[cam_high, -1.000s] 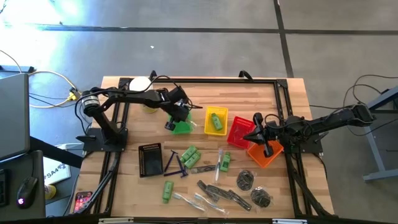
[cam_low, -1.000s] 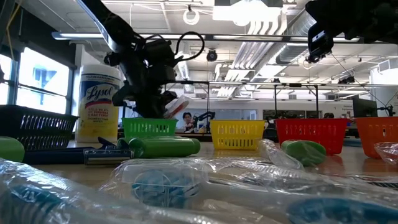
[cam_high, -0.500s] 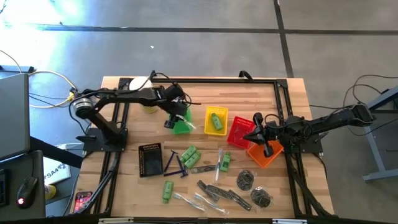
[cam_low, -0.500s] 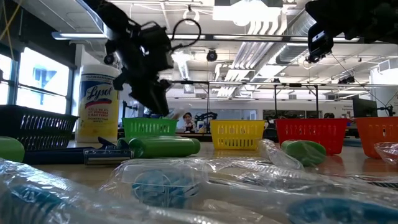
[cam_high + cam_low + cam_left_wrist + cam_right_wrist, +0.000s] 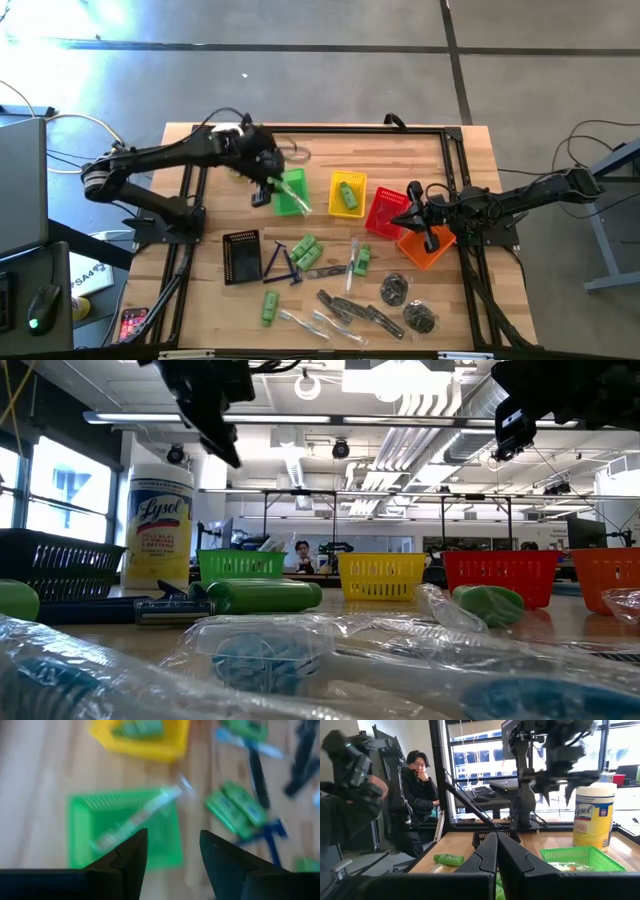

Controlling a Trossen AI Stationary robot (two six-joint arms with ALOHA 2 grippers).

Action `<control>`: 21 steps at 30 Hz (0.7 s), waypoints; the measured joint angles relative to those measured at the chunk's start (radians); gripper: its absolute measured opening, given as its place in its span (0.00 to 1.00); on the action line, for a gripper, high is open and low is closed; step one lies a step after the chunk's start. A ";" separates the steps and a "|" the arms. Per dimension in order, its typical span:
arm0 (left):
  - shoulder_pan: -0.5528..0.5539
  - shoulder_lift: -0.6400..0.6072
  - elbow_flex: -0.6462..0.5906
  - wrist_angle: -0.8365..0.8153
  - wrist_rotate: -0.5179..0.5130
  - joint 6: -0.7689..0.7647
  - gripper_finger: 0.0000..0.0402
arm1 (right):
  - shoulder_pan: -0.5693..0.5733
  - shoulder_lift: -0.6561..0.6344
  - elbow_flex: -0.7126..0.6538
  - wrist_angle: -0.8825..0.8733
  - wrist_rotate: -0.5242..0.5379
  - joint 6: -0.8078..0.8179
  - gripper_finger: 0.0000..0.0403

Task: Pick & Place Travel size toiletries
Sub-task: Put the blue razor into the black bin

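my left claw (image 5: 170,851) hangs open and empty above the green basket (image 5: 82,827) holding a clear packet (image 5: 137,815); i judge lifting clear before reaching for another item safest.

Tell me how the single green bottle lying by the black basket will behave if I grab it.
The green bottle lies on its side on the wooden table and looks rounded, so a nudge would probably roll it. Its smooth, plastic-looking surface may slip between narrow fingers. It is small, so likely light and stiff enough for a firm pinch across its middle.
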 joint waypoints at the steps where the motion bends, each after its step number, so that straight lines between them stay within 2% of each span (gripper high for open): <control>1: -0.044 0.000 0.000 -0.036 -0.033 -0.033 0.41 | 0.000 0.000 0.000 -0.001 0.000 0.000 0.01; 5: -0.240 0.039 -0.007 -0.059 -0.162 -0.270 0.26 | 0.000 0.000 0.000 -0.005 0.000 0.000 0.01; 9: -0.382 0.097 -0.008 -0.007 -0.175 -0.503 0.10 | 0.000 0.000 0.000 -0.006 0.000 0.000 0.01; 12: -0.459 0.152 -0.008 0.021 -0.186 -0.615 0.05 | 0.000 0.000 0.000 -0.007 0.000 0.000 0.01; 16: -0.535 0.248 -0.008 0.035 -0.189 -0.673 0.10 | 0.000 0.000 0.000 -0.011 0.000 0.000 0.01; 21: -0.543 0.375 -0.001 0.102 -0.201 -0.921 0.28 | 0.000 0.000 0.000 -0.016 0.000 0.000 0.01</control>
